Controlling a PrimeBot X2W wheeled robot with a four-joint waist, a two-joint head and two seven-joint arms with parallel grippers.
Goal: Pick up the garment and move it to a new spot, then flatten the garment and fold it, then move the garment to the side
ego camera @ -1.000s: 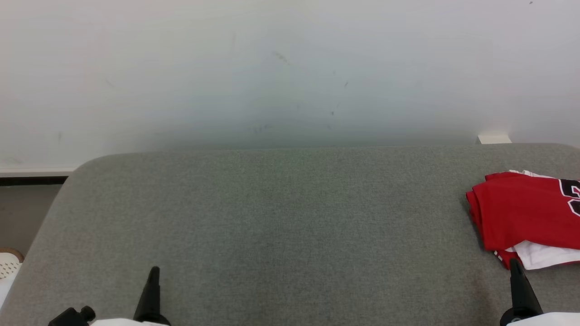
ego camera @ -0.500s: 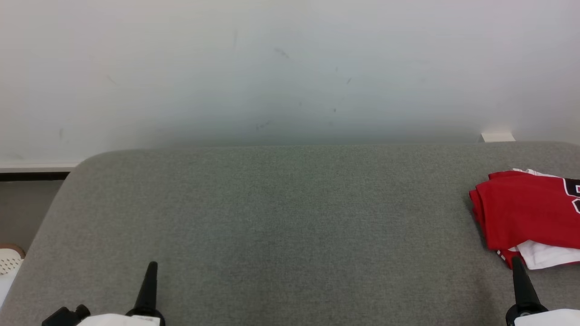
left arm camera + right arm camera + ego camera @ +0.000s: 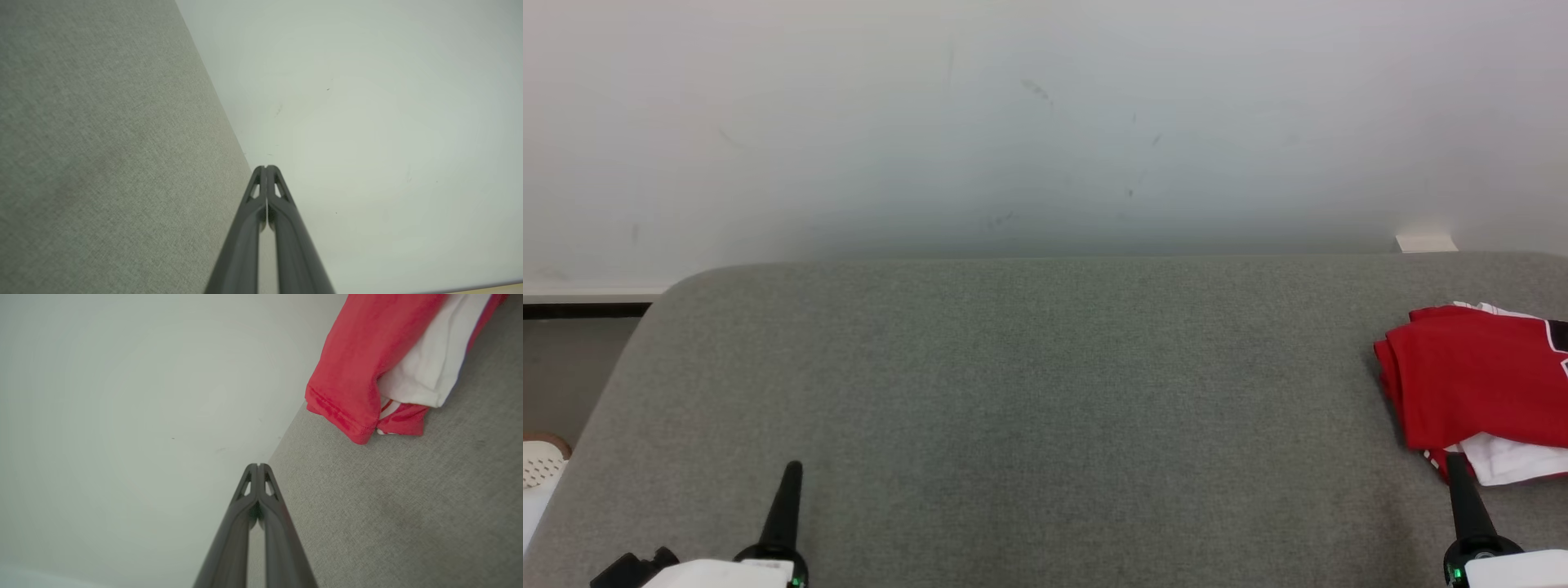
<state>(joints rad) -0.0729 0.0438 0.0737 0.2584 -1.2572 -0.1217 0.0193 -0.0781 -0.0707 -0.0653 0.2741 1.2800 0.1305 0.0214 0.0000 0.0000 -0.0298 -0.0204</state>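
A folded red and white garment (image 3: 1478, 388) lies at the right edge of the grey padded surface (image 3: 1029, 384), partly cut off by the head view's border. The right wrist view shows the garment (image 3: 359, 363) from its folded end, red outside with a white layer tucked in. My right gripper (image 3: 1456, 465) is shut and empty, its tip just in front of the garment's near corner; the right gripper (image 3: 258, 466) shows both fingers pressed together. At the lower left my left gripper (image 3: 792, 469) is shut and empty above bare surface; the left gripper (image 3: 266, 168) has its fingers closed.
A pale wall (image 3: 1045, 122) rises right behind the padded surface. A small white block (image 3: 1425, 242) sits at the wall's base on the right. Beyond the surface's left edge lie a dark baseboard (image 3: 584, 310) and a perforated white object (image 3: 539, 465) on the floor.
The head camera has shifted a little, sliding the scene right and the back edge up. Both grippers sit slightly higher in the view. The garment lies as it did.
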